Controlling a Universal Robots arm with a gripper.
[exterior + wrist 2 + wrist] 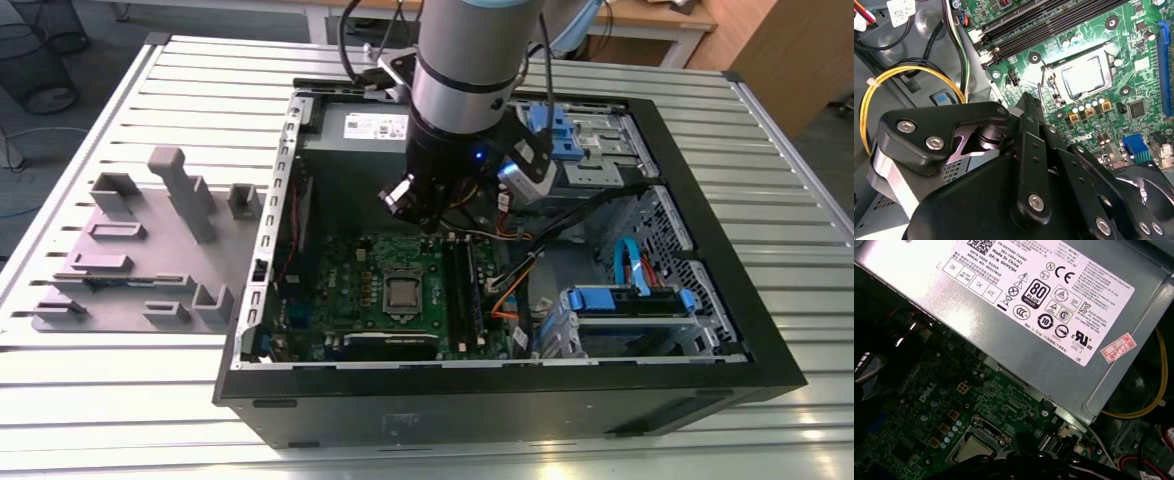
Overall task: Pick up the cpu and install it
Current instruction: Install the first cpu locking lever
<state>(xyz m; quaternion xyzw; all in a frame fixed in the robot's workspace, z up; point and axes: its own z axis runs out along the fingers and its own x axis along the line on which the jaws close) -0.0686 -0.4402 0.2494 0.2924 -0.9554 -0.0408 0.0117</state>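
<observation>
A ribbed metal worktop (120,380) carries an open black computer case (534,400) lying on its side. On the exterior view's left of the case lies a flat grey fixture plate (134,260) with upright plastic blocks. Beyond the worktop stand wooden furniture and a wire basket on the floor.

Inside the case, the green motherboard (360,290) lies toward the exterior view's left, with the grey power supply box (1019,315) at its far end and blue drive brackets (627,300) on the exterior view's right. A yellow cable (884,85) loops beside the power supply.

The cpu (402,291) sits in the socket in the middle of the motherboard, silver top up; it appears in both wrist views too (1083,76) (971,449), with the metal socket frame (1051,75) around it.

The arm (467,60) comes down from above into the case, near upright, and the gripper (424,212) hangs over the motherboard between the power supply and the socket, apart from the cpu. The gripper's black linkage (1029,165) shows in the second wrist view, and it is clenched shut; nothing is seen in it.
</observation>
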